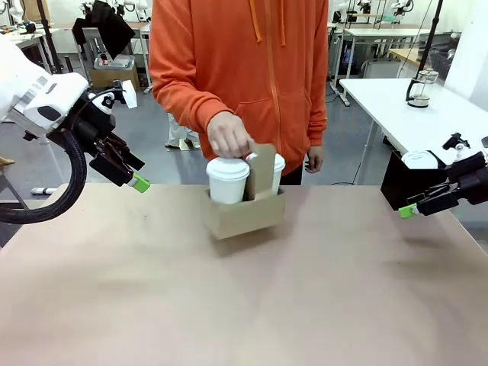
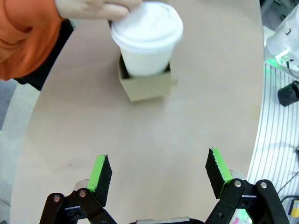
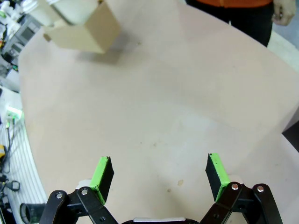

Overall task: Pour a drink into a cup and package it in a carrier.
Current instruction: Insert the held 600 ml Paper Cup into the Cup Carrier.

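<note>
tan table (image 1: 114, 305), person's hand (image 1: 229, 136) over cup (image 1: 227, 180)

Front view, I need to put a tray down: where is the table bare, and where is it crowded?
Bare: the whole near table in front of the carrier, and the strips between it and the left gripper and the right gripper. Crowded: the far middle, where a person's hand rests on the lidded cup.

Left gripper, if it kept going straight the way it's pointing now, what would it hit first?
Probably the carrier with the lidded cup in it: in the wrist view both sit ahead of the open left gripper. Depth is unclear, so it may meet the bare table short of them.
</note>
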`<action>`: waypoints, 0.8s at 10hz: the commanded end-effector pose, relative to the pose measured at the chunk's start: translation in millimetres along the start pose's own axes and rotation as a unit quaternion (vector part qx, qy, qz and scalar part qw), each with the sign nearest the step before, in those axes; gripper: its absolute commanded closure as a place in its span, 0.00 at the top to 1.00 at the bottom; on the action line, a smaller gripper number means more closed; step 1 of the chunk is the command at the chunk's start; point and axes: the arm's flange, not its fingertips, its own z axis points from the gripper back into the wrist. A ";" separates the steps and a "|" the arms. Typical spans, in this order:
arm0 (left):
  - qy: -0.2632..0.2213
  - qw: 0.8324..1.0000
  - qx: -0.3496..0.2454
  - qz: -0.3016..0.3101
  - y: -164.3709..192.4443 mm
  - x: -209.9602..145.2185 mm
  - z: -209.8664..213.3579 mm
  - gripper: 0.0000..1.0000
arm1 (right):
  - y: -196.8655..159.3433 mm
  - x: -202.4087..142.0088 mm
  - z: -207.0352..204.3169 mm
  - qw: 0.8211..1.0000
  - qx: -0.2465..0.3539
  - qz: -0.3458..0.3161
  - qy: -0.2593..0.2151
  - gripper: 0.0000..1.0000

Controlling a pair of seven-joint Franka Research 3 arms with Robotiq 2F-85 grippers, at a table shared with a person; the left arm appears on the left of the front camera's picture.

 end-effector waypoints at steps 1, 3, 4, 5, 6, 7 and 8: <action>0.006 1.000 -0.001 0.005 -0.9 1.2 1.1 1.00 | -0.9 1.3 1.8 1.000 0.004 -0.001 -0.002 1.00; 0.006 1.000 -0.001 0.005 -0.9 1.2 1.1 1.00 | -0.9 1.3 1.8 1.000 0.004 -0.001 -0.002 1.00; 0.006 1.000 -0.001 0.005 -0.9 1.2 1.1 1.00 | -0.9 1.3 1.8 1.000 0.004 -0.001 -0.002 1.00; 0.006 1.000 -0.001 0.005 -0.9 1.2 1.1 1.00 | -0.9 1.3 1.8 1.000 0.004 -0.001 -0.002 1.00; 0.006 1.000 -0.001 0.005 -0.9 1.2 1.1 1.00 | -0.9 1.3 1.8 1.000 0.004 -0.001 -0.002 1.00; 0.006 1.000 -0.001 0.005 -0.9 1.2 1.1 1.00 | -0.9 1.3 1.8 1.000 0.004 -0.001 -0.002 1.00; 0.006 1.000 -0.001 0.005 -0.9 1.2 1.1 1.00 | -0.9 1.3 1.8 1.000 0.004 -0.001 -0.002 1.00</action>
